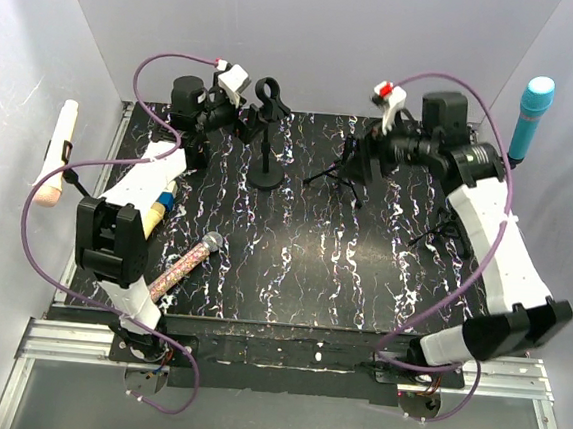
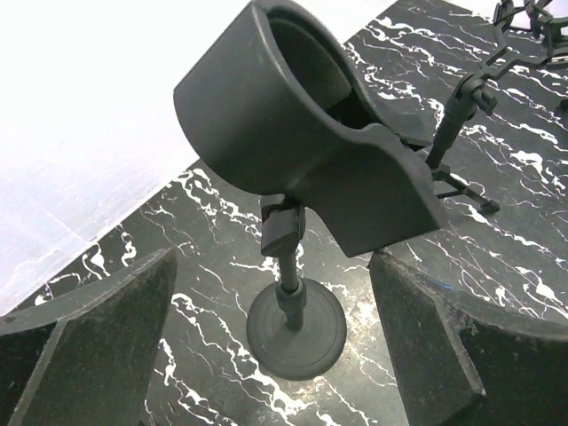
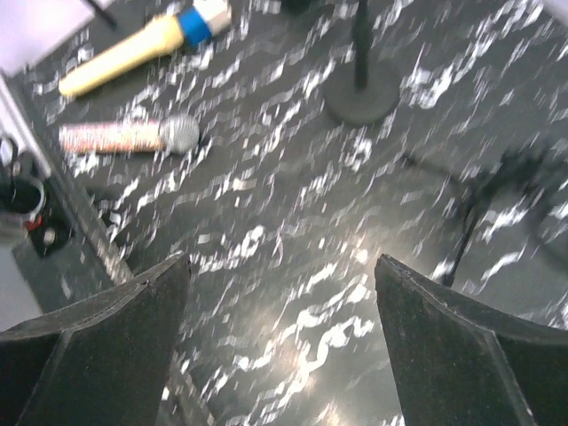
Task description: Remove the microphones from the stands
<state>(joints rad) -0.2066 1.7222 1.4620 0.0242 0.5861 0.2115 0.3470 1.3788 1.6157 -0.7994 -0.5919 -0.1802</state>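
The stand clip [image 2: 302, 124] is empty. A glittery pink microphone [image 1: 188, 264] lies on the desk [image 1: 362, 271], nearer than the stand and leftward. Left fingers [image 2: 98, 355] and right fingers [image 3: 461, 346] are released, holding nothing. Removal looks finished.

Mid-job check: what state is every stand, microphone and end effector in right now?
Round-base stand: upright, clip empty.
Tripod stand: standing on its legs.
Glitter microphone: lying flat on table, free.
Yellow microphone: lying flat on table.
Left end effector: open, facing the clip, gripping nothing.
Right end effector: open, empty.
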